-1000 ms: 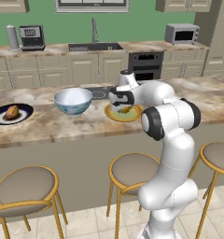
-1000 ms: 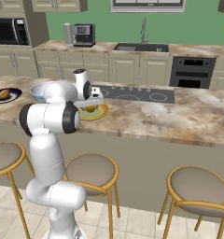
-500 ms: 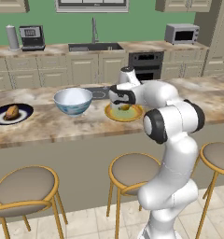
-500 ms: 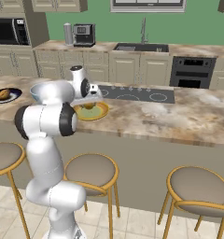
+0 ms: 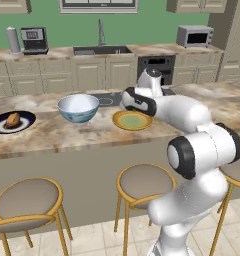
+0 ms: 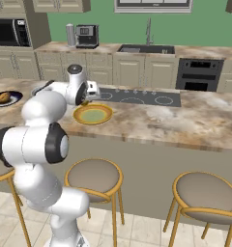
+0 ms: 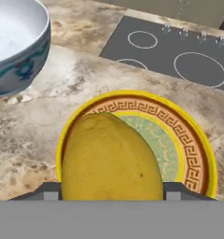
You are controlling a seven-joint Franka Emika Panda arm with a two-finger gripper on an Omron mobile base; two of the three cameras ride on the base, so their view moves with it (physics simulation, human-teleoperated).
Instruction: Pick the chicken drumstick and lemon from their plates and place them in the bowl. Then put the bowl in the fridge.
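We take the yellow plate (image 5: 132, 120) as landmark, on the marble counter (image 5: 52, 137). Cooktop (image 7: 172, 56) sits just behind it. White-and-blue bowl (image 5: 78, 108) stands near the plate's left, apart from it. Dark plate (image 5: 12, 122) lies well left of it, past the bowl, chicken drumstick (image 5: 12, 119) on top. Gripper (image 7: 109, 193) hangs above the yellow plate, fingers clamped on the lemon (image 7: 109, 158), one at each side. We see the lemon lifted off that plate, the greenish centre bare.
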